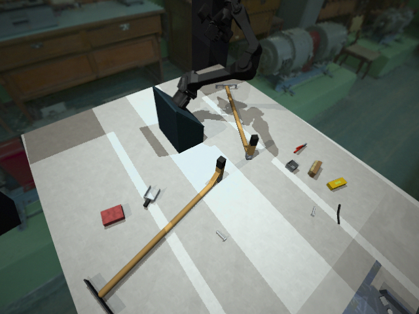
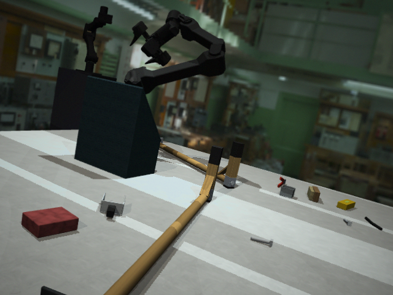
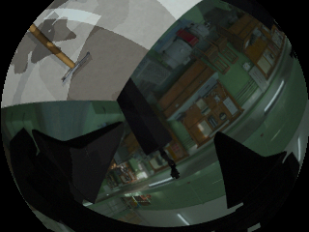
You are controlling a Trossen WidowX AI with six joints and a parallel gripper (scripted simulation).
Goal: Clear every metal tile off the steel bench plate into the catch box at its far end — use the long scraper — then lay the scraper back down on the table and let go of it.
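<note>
My gripper [image 1: 207, 24] [image 2: 138, 53] [image 3: 172, 131] is open and empty, raised high above the far side of the table. One long-handled tool [image 1: 165, 229] [image 2: 172, 230] has a wide black blade at the near left and an upright black-topped grip. Another [image 1: 236, 113] [image 2: 187, 159] [image 3: 52, 45] has a grey metal head at the far edge and a similar upright grip. A bluish steel plate [image 1: 359, 293] shows in part at the lower right of the top view, with a dark-edged part and small light pieces on it. The catch box cannot be made out clearly.
A tall dark block [image 1: 175, 125] [image 2: 110, 126] stands by the arm's base. A red block [image 1: 112, 215] [image 2: 50, 221] and small grey forked tool [image 1: 152, 193] [image 2: 112, 206] lie left; bolts, a yellow block [image 1: 336, 183] [image 2: 346, 204] and other small objects lie right.
</note>
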